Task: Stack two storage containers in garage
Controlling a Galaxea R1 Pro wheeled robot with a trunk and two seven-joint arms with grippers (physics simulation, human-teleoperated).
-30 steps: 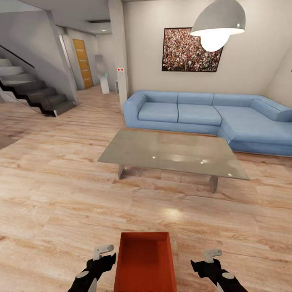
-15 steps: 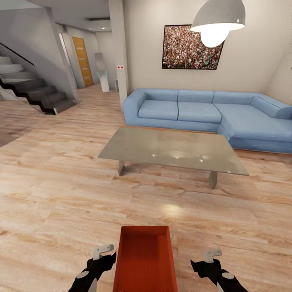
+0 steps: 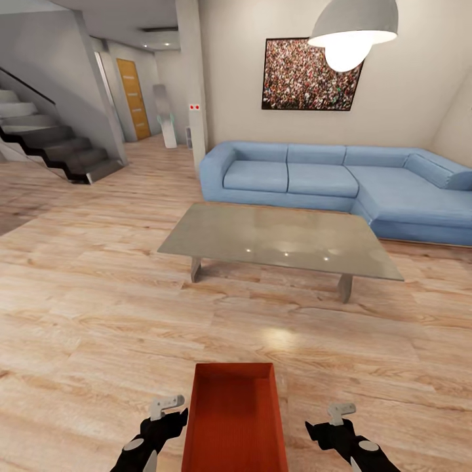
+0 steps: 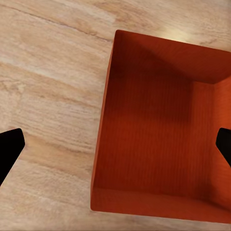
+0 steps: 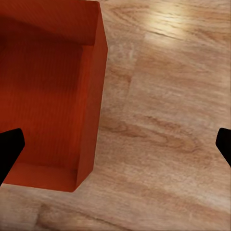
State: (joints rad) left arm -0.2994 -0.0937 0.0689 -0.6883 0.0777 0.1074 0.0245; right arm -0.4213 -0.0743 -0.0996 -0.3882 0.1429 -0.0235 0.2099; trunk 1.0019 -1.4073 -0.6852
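One storage container (image 3: 235, 419) is seen on the wood floor (image 3: 98, 314) at 6 o'clock, flanked by the left gripper (image 3: 160, 419) and right gripper (image 3: 334, 426), both spread wide apart and empty.

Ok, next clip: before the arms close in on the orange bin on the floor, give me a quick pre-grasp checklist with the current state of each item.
1. Storage container sits between the two arms: ok, left gripper and right gripper flank it in the head view.
2. Both grippers open: ok, the fingers stand wide apart in each wrist view.
3. Grippers apart from the container walls: ok, neither touches it; the right one is farther off.
4. Container empty: ok, its inside is bare in the left wrist view.
5. Container upright on the wood floor: ok.
6. Second container located: cannot tell.
7. Coffee table out of the way: ok, well ahead of the container.
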